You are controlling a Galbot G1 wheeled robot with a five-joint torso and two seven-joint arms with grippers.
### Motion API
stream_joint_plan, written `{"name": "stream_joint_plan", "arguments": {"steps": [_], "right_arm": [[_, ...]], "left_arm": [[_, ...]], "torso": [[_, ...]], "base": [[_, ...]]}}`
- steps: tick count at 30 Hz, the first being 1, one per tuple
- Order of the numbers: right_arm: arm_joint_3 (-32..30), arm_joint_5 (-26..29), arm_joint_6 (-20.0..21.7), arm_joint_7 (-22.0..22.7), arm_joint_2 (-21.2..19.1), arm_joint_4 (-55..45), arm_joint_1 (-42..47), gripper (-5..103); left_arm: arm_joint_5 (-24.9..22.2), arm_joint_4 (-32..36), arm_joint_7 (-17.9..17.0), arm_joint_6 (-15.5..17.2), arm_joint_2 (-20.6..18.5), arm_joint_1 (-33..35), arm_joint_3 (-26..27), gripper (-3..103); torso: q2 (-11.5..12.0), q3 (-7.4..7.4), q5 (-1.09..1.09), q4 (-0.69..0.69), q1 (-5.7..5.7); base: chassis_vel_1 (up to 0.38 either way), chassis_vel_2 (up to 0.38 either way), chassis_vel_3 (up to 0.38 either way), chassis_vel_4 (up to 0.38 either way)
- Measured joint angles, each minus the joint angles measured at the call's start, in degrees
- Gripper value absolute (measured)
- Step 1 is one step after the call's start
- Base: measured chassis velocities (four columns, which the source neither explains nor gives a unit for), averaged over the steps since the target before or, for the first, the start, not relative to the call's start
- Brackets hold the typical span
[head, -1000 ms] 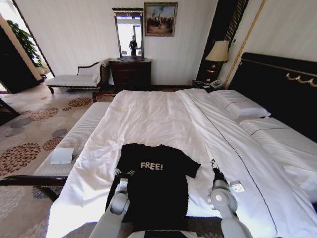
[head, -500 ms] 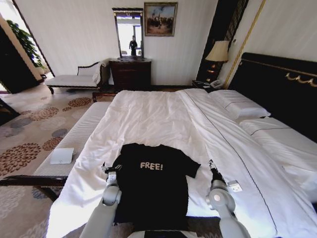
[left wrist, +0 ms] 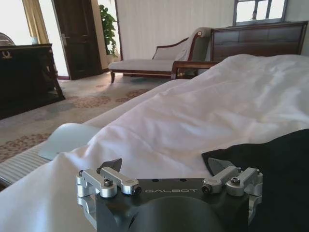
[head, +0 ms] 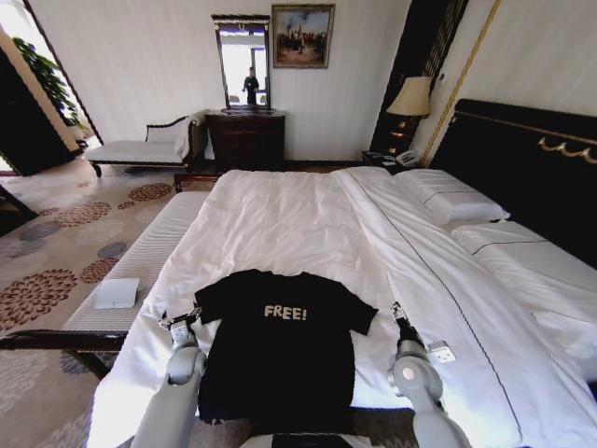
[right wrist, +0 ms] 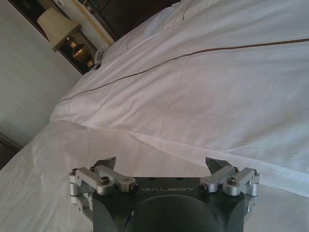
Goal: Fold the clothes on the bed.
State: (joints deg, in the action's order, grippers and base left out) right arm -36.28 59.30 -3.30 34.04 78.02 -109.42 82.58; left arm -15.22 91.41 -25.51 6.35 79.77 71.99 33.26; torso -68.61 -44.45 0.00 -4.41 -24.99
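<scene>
Two tools released | left tool beside T-shirt sleeve | right tool apart

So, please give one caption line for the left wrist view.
Open left gripper above white duvet, beside black cloth T-shirt.

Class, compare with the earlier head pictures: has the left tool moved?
Yes. The left tool has slid toward the robot's left, off the black T-shirt, and now sits over the white duvet beside the shirt's left sleeve.

White panelled walls, patterned carpet, dark dresser, bedside lamp
</scene>
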Motion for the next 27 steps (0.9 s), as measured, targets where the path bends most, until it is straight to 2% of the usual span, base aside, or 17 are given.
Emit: {"name": "stream_joint_plan", "arguments": {"steps": [4,6,8,9,10,11,12,13,17,23,25,27], "right_arm": [[-0.05,0.00,-0.02,-0.01,0.00,-0.30,0.19,100],[-0.16,-0.02,-0.06,-0.01,0.02,-0.66,0.38,100],[-0.52,-0.18,-0.22,0.00,0.03,-1.21,0.67,100],[-0.52,-0.18,-0.22,0.00,0.03,-1.21,0.67,100],[-0.72,-0.43,-0.31,0.00,0.01,-1.43,0.83,100],[-0.83,-0.59,-0.36,0.00,-0.01,-1.52,0.92,100],[-1.14,-1.23,-0.50,-0.07,-0.17,-1.68,1.22,100],[-1.14,-1.23,-0.50,-0.07,-0.17,-1.68,1.22,100],[-1.19,-1.84,-0.56,-0.65,-0.50,-1.37,1.52,100],[-0.50,-0.91,-0.56,-3.05,-0.60,-0.19,1.42,100],[-0.40,-0.06,-0.54,-5.24,-0.76,1.04,1.42,100],[-0.16,0.54,-0.67,-11.01,-1.53,4.22,1.21,100]], "left_arm": [[-3.58,1.41,1.60,-1.08,0.68,0.46,-1.03,100],[-9.57,2.07,2.68,-0.71,1.26,0.53,-1.28,100],[-21.86,3.53,4.38,0.47,1.91,1.09,-0.74,100],[-21.86,3.53,4.38,0.47,1.91,1.09,-0.74,100],[-27.24,4.48,5.19,0.89,1.99,1.63,-0.19,100],[-30.15,5.10,5.62,1.14,2.01,2.03,0.19,100],[-36.34,7.08,6.69,1.63,2.01,3.73,1.40,100],[-36.34,7.08,6.69,1.63,2.01,3.73,1.40,100],[-41.40,12.47,7.91,2.07,1.88,9.61,3.56,100],[-43.18,18.36,7.79,2.28,1.87,14.20,5.43,100],[-43.79,20.22,7.78,2.28,1.42,15.69,5.89,100],[-43.64,21.90,8.21,1.83,0.75,17.39,6.89,100]], "torso": [[0.00,0.00,0.00,-0.01,0.00],[0.00,0.00,0.00,-0.01,0.00],[0.00,0.00,0.00,-0.01,0.00],[0.00,0.00,0.00,-0.01,0.00],[0.00,0.00,0.00,-0.02,0.00],[0.00,0.00,0.00,-0.02,0.00],[0.00,0.00,0.00,-0.02,0.00],[0.00,0.00,0.00,-0.02,0.00],[0.00,0.00,0.00,0.00,0.00],[0.00,0.00,0.00,0.00,0.00],[0.00,0.00,0.00,0.01,0.00],[0.00,0.00,0.00,-0.02,0.00]], "base": [[0.000,0.000,0.000,0.000],[0.000,0.000,0.000,0.000],[0.000,0.000,0.000,0.000],[0.000,0.000,0.000,0.000],[0.000,0.000,0.000,0.000],[0.000,0.000,0.000,0.000],[0.000,0.000,0.000,0.000],[0.000,0.000,0.000,0.000],[0.000,0.000,0.000,0.000],[0.000,0.000,0.000,0.000],[0.000,0.000,0.000,0.000],[0.000,0.000,0.000,0.000]]}}
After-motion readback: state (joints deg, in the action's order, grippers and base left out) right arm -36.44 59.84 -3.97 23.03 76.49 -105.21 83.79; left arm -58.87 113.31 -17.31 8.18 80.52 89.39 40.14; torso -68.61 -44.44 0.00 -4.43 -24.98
